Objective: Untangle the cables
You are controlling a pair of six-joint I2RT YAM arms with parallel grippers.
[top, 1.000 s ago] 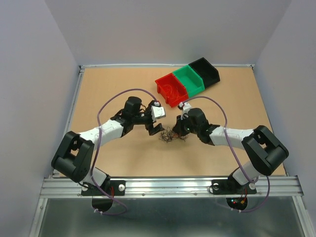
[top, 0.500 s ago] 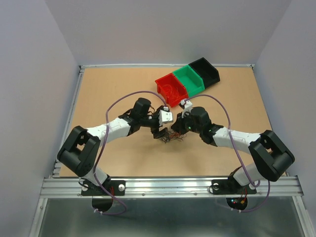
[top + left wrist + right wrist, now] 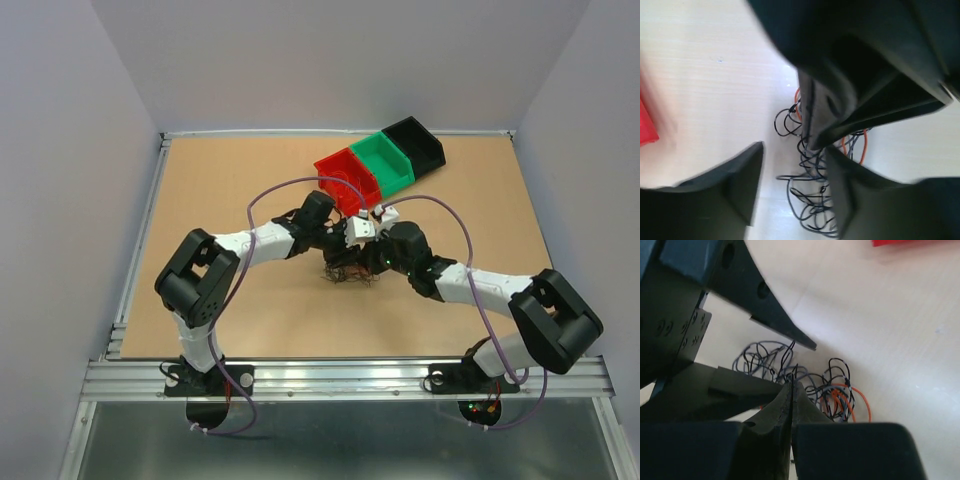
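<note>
The cables (image 3: 347, 273) lie as a small clump of thin black and orange wires on the tan table, between the two arms. My right gripper (image 3: 791, 384) is shut, its tips pinching thin black strands at the top of the cables (image 3: 835, 390). My left gripper (image 3: 795, 192) stands over the clump from the other side, jaws apart, with loops of the cables (image 3: 807, 200) lying between its fingers (image 3: 740, 182). Its right finger nearly touches the right gripper's tips. In the top view the left gripper (image 3: 351, 246) and right gripper (image 3: 373, 264) almost meet.
A red bin (image 3: 347, 181), a green bin (image 3: 383, 164) and a black bin (image 3: 415, 143) stand in a row at the back, just behind the grippers. Thick lilac hoses loop over both arms. The red bin's edge (image 3: 646, 127) shows at the left.
My left arm has swung right and reached the clump, and its jaws have narrowed. The right gripper has stayed shut at the clump, shifting slightly.
</note>
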